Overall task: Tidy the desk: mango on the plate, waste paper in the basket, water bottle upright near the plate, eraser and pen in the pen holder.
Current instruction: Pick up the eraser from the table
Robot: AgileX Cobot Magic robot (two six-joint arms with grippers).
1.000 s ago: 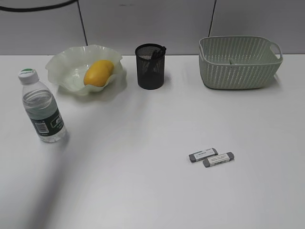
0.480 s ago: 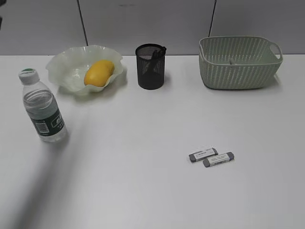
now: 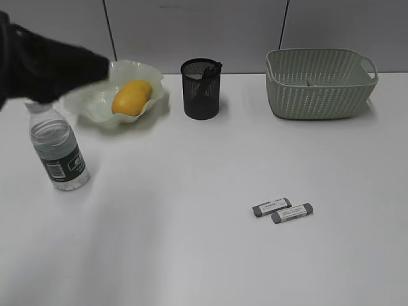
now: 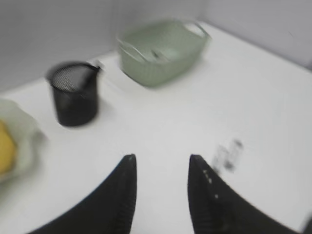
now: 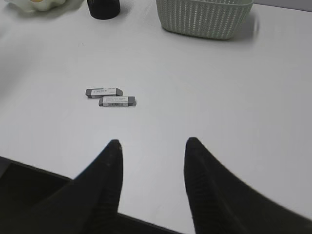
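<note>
Table [image 3: 191, 255] — white, grey wall [image 3: 191, 32] behind

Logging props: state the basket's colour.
The basket is pale sage green with a woven-look wall, clearest in the exterior view.

An office-like desk setting: a plain white tabletop [image 3: 191, 255] against grey partition panels [image 3: 191, 32], with a mesh pen holder [image 3: 201, 89] and erasers [image 3: 282, 210].

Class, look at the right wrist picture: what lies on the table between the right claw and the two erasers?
Nothing. In the right wrist view only bare white table separates the open right claw from the erasers.
</note>
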